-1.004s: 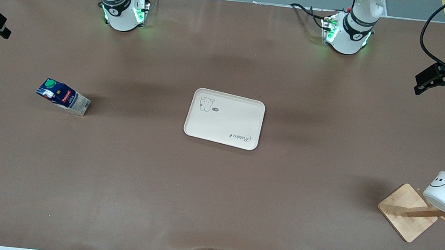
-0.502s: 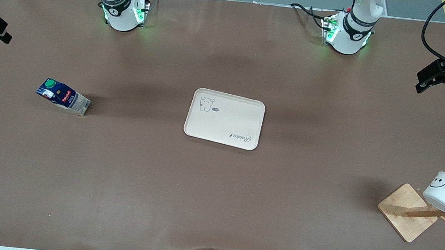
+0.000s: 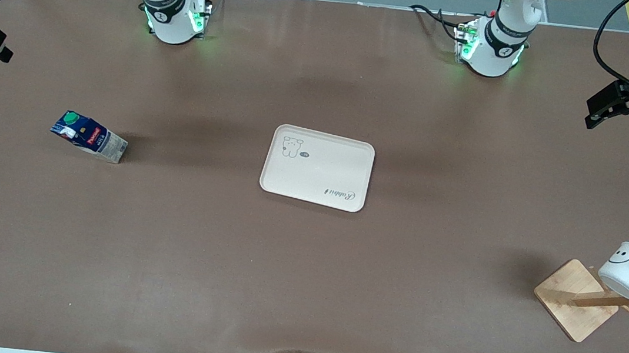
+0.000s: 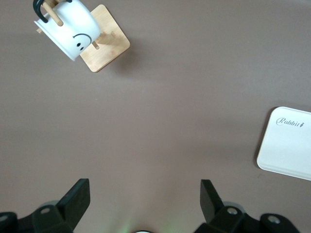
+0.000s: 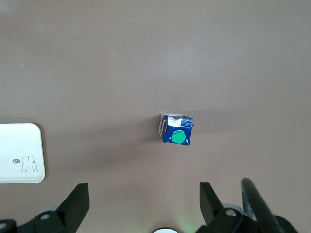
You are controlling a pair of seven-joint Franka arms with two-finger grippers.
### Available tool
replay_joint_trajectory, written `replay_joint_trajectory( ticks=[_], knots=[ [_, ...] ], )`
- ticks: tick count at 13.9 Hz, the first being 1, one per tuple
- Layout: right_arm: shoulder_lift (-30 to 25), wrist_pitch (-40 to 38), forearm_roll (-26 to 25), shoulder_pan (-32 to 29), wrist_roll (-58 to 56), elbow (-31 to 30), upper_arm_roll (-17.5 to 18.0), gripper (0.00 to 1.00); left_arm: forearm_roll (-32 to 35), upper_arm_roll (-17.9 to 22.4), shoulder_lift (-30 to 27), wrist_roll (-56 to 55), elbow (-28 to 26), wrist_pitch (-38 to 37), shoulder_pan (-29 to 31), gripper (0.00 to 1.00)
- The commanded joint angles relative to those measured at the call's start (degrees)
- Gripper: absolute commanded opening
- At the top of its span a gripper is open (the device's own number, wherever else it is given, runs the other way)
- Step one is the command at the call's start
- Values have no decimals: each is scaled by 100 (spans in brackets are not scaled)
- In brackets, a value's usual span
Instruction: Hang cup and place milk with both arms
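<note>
Roughly half done, judging by the layout. Hanging part looks finished: white smiley cup (image 3: 626, 271) already hooked by its black handle on a peg of the wooden rack (image 3: 573, 300), low in the front view at the left arm's end of the table, tilted and clear of the tabletop.

Placing part not yet begun: milk carton (image 3: 88, 137) alone on the bare brown table at mid-height of the front view, toward the right arm's end, well apart from the cream tray (image 3: 315, 168) in the middle of the frame (presumably the place meant for it). Apparently upright, green cap showing from above in the right wrist view. Nothing on the tray.

Left gripper (image 3: 594, 116) up at the upper edge of the frame over the left arm's end of the table, fingers (image 4: 77, 196) spread wide, holding nothing. Right gripper (image 3: 0, 49) at the upper edge over the right arm's end, likewise spread and empty, with the carton in its wrist view.

Left to do: grasp the carton, carry it to the tray, set it down.

Count: one cup, one milk carton, one tray, one rack, two grippers.
</note>
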Motion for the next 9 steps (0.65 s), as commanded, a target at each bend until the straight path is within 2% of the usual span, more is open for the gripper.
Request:
replay_joint_trajectory(
  ticks=[1,9],
  knots=[
    [-39,-7,115,-97,-34,-37,49,100,-90,-19,-28,72,72,-99,15,100],
    [-39,-34,115,-97,-34,-37,40,100,-82,-19,-28,81,72,-177,7,100]
  ],
)
